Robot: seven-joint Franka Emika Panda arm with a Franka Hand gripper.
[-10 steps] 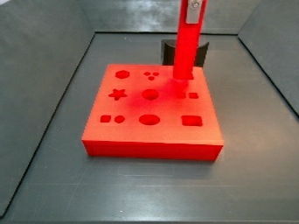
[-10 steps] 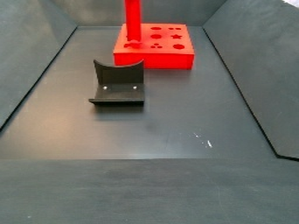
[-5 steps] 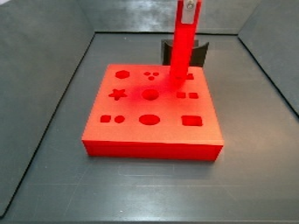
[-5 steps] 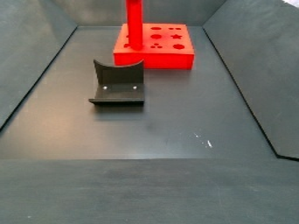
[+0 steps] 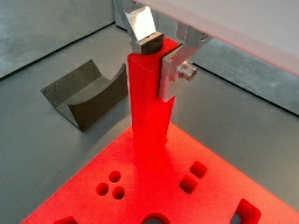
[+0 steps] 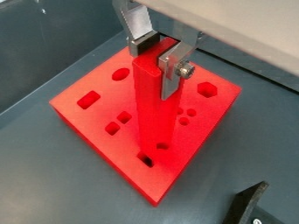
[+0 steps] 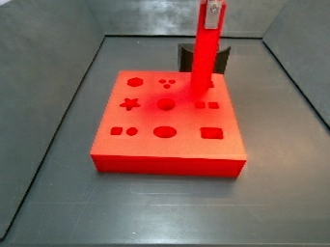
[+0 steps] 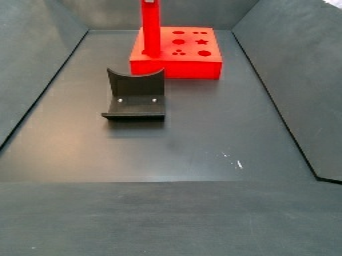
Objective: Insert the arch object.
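Note:
The arch object (image 5: 149, 122), a long bright-red bar, stands upright, and my gripper (image 5: 158, 54) is shut on its top end. Both wrist views show the silver fingers clamping it (image 6: 149, 105). Its lower end meets the top of the red holed block (image 7: 168, 145) near the small holes at the back right in a side view (image 7: 206, 58). I cannot tell whether it sits in a hole. The bar's top with a grey mark shows in a side view (image 8: 151, 35). The gripper body is out of frame in both side views.
The dark fixture (image 8: 134, 95) stands on the grey floor apart from the holed block (image 8: 201, 60), and also shows in a wrist view (image 5: 87, 96). Sloping grey walls (image 7: 52, 106) enclose the floor on both sides.
The bar has come down a little, so its top end now shows in a side view. It has also shifted slightly sideways over the block.

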